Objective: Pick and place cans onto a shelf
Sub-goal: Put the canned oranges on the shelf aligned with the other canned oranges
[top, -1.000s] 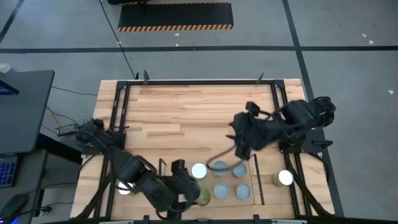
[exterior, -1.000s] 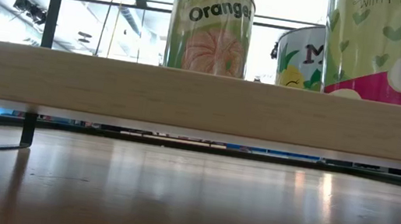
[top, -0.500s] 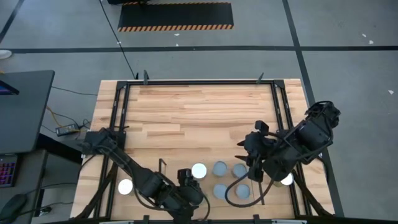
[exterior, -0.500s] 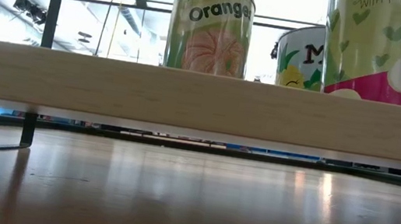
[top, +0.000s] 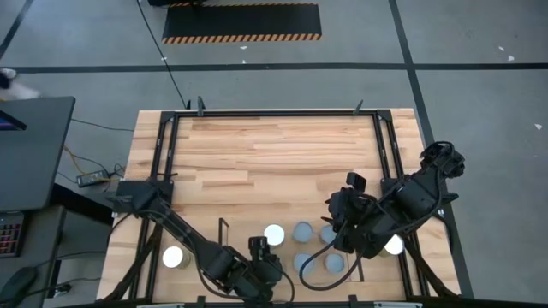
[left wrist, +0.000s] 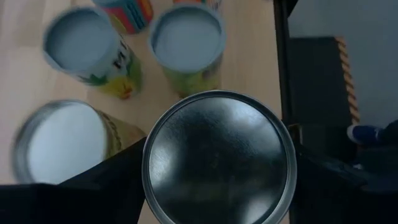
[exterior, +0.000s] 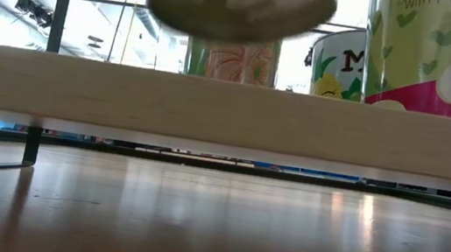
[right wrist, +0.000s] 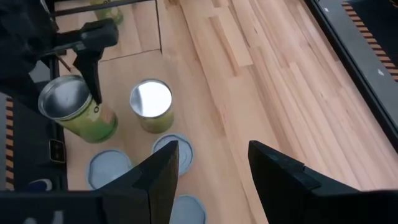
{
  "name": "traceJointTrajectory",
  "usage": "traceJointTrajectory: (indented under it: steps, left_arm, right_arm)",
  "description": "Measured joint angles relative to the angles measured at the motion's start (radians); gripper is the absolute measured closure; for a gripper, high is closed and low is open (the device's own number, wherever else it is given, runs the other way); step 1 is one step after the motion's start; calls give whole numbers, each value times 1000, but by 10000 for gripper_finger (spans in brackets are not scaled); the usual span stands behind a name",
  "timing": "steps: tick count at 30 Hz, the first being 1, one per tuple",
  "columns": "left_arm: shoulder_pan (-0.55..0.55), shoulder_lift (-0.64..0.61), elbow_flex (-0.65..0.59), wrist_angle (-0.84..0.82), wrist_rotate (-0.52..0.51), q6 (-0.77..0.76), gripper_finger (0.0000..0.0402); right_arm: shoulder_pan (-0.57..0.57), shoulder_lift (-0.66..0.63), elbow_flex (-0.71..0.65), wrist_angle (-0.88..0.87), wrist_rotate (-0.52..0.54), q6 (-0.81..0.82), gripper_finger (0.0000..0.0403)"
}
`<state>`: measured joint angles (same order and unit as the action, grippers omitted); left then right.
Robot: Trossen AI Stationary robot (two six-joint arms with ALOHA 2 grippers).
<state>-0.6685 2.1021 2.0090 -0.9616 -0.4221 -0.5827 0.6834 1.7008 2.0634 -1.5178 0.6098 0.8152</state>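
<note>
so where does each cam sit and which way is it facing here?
High: overhead, straight down on the shelf and table; both arms show.
Low: table height, level under the shelf board; no arm visible, only a blurred can.
Left wrist: on the left arm, looking down at the held can; left claw fingers flank it.
Right wrist: on the right arm, facing the shelf; right claw open and empty.
Shared: both wrist views show the left claw's can.

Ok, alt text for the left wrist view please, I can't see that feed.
The left claw holds a can by its sides, its shiny metal end facing the camera. Beyond it three more cans with pale grey-blue tops stand on the light-wood shelf, and a black rod edges the shelf's side.
</note>
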Motion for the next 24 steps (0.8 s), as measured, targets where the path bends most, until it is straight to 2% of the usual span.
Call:
traceJointTrajectory:
  steps: [12,24]
  left_arm:
    - [17,42,0,-14,0,-13,78]
    - [31,61,0,-6,76,13,71]
  right_arm:
    - [24,0,-5,30,0,24,202]
    - [28,0,-6,43,-2,28,202]
